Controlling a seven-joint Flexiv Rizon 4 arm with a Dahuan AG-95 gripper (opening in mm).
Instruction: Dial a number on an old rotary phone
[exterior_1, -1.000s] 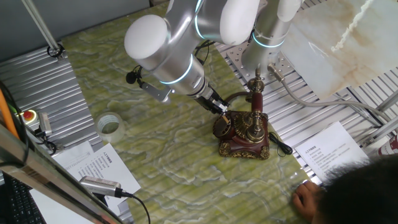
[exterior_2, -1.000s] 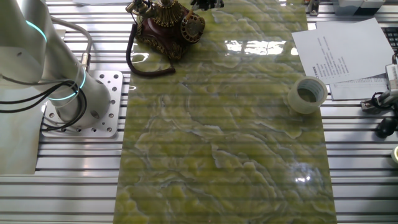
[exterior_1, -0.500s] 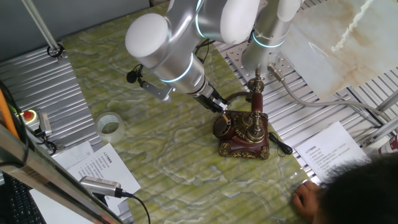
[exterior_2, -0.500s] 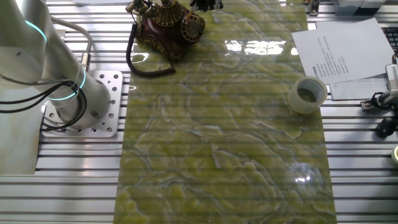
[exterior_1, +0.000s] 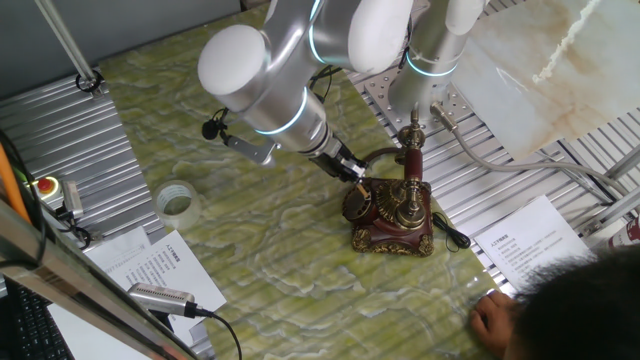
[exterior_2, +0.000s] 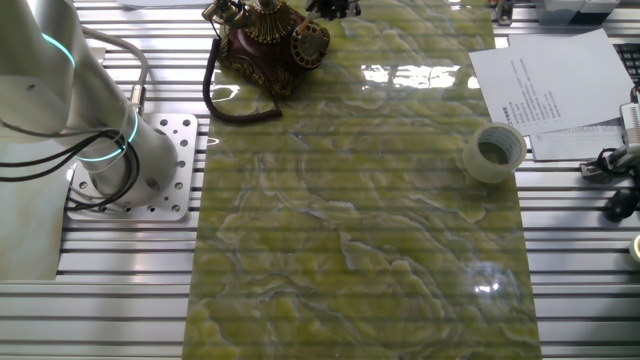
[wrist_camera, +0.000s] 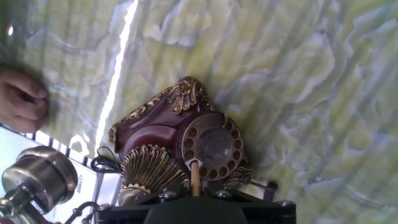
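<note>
Rotary phone (wrist_camera: 163, 127): glossy dark red-brown body like lacquered wood, with embossed brass-gold metal trim and a polished metal earpiece (wrist_camera: 37, 176). Table cover (exterior_2: 360, 200): smooth, glossy green marble-patterned sheet over ribbed bare metal. Tape roll (exterior_2: 493, 152): clear shiny plastic; sheets (exterior_2: 555, 80): matt white paper.

1. Open green mat (exterior_2: 360, 220) stretches in front of the old rotary phone (exterior_1: 390, 212).
2. The tall handset (exterior_1: 411, 150) and black cord (exterior_2: 225, 105) crowd the phone's rear.
3. A tape roll (exterior_1: 177, 200) sits well apart from the phone.
</note>
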